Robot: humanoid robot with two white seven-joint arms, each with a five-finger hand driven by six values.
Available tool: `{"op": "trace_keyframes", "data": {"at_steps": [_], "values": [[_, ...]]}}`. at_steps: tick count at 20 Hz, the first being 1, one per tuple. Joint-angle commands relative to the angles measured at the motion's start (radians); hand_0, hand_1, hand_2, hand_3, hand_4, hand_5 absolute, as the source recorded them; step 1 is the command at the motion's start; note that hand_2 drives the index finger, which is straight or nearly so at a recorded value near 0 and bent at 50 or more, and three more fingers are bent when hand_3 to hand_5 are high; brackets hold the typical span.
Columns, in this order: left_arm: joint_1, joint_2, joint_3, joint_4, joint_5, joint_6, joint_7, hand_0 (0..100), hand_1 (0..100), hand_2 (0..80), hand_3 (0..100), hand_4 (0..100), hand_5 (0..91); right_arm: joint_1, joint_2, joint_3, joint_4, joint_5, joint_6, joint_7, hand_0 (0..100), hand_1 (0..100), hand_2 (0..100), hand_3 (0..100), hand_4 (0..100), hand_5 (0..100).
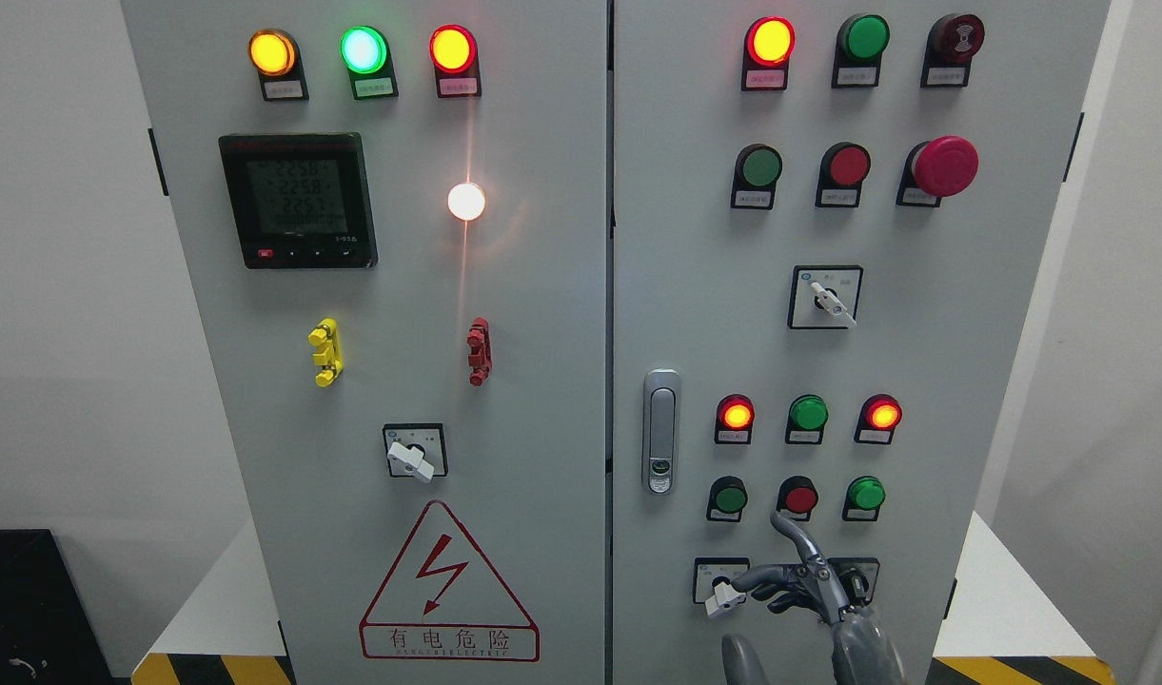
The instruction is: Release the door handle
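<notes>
The silver door handle sits upright at the left edge of the grey cabinet's right door; nothing touches it. My right hand rises from the bottom edge, below and to the right of the handle and well apart from it. Its fingers are spread and hold nothing: one points up, the others reach left toward a small white rotary switch knob. Both doors look closed. My left arm does not show.
The right door carries red and green lamps and buttons, a red mushroom stop button and a selector switch. The left door holds a meter, a switch and a warning triangle.
</notes>
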Motion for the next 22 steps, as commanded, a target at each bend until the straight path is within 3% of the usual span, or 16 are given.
{"op": "trace_keyframes", "data": {"at_steps": [1, 8, 18, 22], "values": [[0.000, 0.000, 0.000, 0.000, 0.000, 0.000, 0.000, 12, 56, 0.0, 0, 0, 0.0, -0.048, 0.035, 0.001, 0.016, 0.324, 0.003, -0.022, 39, 47, 0, 99, 100, 100], [0.000, 0.000, 0.000, 0.000, 0.000, 0.000, 0.000, 12, 56, 0.0, 0, 0, 0.0, -0.117, 0.096, 0.021, 0.076, 0.693, 0.027, -0.026, 39, 42, 0, 100, 100, 100], [0.000, 0.000, 0.000, 0.000, 0.000, 0.000, 0.000, 12, 56, 0.0, 0, 0, 0.0, -0.157, 0.122, 0.116, 0.126, 0.874, 0.180, -0.026, 41, 38, 0, 100, 100, 100], [0.000, 0.000, 0.000, 0.000, 0.000, 0.000, 0.000, 12, 56, 0.0, 0, 0, 0.0, -0.166, 0.126, 0.125, 0.163, 0.902, 0.200, -0.028, 41, 37, 0, 100, 100, 100]]}}
